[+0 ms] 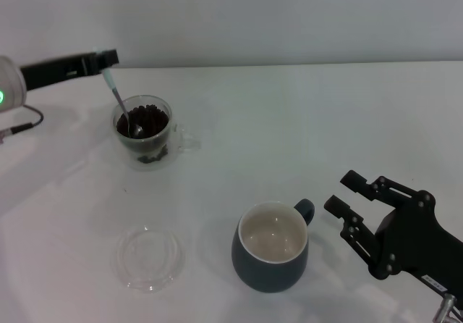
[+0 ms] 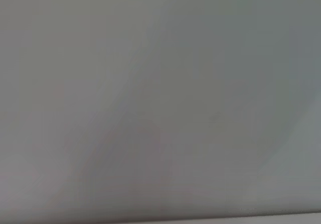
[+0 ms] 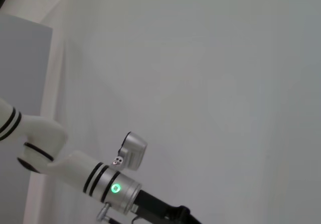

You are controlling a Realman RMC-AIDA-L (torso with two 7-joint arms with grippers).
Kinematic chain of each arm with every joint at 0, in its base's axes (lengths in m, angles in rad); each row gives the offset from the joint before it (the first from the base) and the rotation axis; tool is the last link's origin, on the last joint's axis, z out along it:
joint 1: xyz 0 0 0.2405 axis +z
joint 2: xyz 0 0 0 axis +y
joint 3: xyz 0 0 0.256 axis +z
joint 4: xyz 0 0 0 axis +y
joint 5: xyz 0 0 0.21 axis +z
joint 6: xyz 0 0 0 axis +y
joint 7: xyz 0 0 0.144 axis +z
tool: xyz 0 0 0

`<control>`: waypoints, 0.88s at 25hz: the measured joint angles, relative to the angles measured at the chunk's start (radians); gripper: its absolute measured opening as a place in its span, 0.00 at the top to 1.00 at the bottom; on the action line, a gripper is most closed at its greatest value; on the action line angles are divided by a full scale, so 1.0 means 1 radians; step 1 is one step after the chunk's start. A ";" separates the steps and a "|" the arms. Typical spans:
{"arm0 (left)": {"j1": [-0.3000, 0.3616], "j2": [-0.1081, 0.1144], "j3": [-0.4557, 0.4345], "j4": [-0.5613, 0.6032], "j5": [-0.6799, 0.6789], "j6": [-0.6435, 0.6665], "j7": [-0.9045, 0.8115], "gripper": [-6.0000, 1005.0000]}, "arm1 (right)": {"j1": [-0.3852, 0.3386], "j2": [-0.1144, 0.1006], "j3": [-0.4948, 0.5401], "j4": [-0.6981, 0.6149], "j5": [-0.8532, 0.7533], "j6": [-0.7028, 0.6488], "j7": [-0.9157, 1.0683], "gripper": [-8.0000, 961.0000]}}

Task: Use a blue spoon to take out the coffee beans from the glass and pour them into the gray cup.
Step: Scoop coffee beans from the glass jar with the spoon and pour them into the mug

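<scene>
In the head view the glass [image 1: 148, 133] stands at the back left of the white table, filled with dark coffee beans [image 1: 150, 119]. My left gripper [image 1: 107, 61] reaches in from the left above the glass and is shut on the pale handle of the blue spoon [image 1: 120, 105]. The spoon slants down and its silver bowl sits among the beans. The gray cup [image 1: 272, 247] stands at the front centre, cream inside and holding nothing, handle to its right. My right gripper [image 1: 346, 195] hangs open just right of that cup. The left wrist view shows only a grey blur.
A flat clear glass saucer [image 1: 150, 256] lies at the front left, below the glass. A black cable [image 1: 25, 125] runs along the far left edge. The left arm [image 3: 95, 179] with a green light shows in the right wrist view against the white wall.
</scene>
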 joint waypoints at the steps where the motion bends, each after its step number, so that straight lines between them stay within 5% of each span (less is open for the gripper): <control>1: 0.007 -0.001 0.000 0.000 -0.001 0.000 -0.004 0.86 | 0.000 0.000 0.001 0.000 0.001 0.000 0.000 0.61; 13: 0.099 -0.011 -0.126 -0.002 -0.060 0.009 -0.015 0.86 | 0.009 0.000 0.008 -0.002 0.005 0.036 0.000 0.61; 22: 0.112 -0.005 -0.133 -0.023 -0.080 0.045 -0.073 0.86 | 0.015 0.000 0.009 -0.032 0.010 0.073 0.000 0.61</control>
